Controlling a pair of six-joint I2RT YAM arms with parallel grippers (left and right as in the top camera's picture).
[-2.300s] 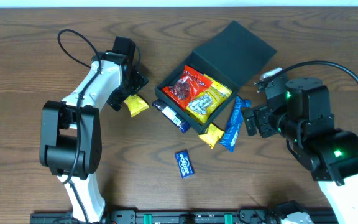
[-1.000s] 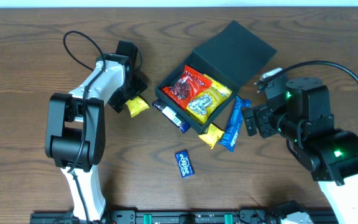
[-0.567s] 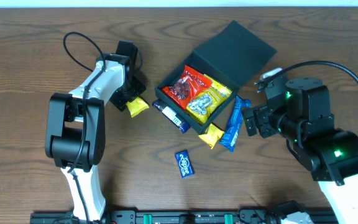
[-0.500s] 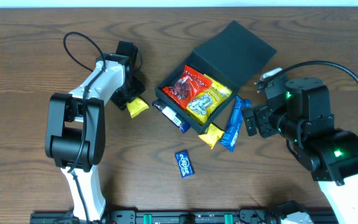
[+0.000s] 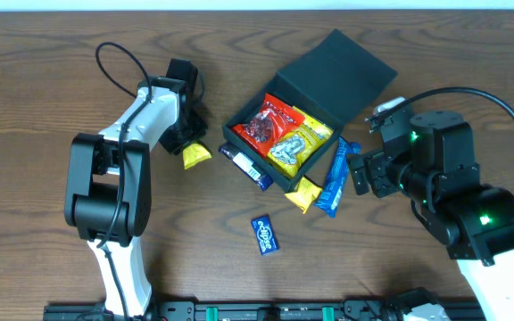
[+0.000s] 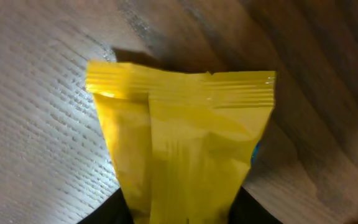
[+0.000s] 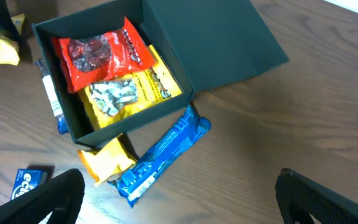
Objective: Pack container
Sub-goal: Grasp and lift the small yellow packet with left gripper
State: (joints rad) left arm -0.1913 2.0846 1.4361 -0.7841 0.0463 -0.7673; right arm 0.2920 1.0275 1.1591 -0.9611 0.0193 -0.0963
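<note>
Left tool (image 6: 179, 214) shows only dark finger slivers, cut off by the frame, flanking the yellow packet (image 6: 179, 143); whether it pinches cannot be told. Right tool (image 7: 179, 196), right of the container (image 5: 342, 71), gapes wide, empty. The container stands open, with the packet to its left.

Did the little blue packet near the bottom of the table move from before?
No. The little blue packet lies in the same spot as earlier, below and slightly left of the container's nearest corner, tilted the same way.

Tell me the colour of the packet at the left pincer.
Yellow: the crimped plastic snack packet shows best in the left wrist view.
</note>
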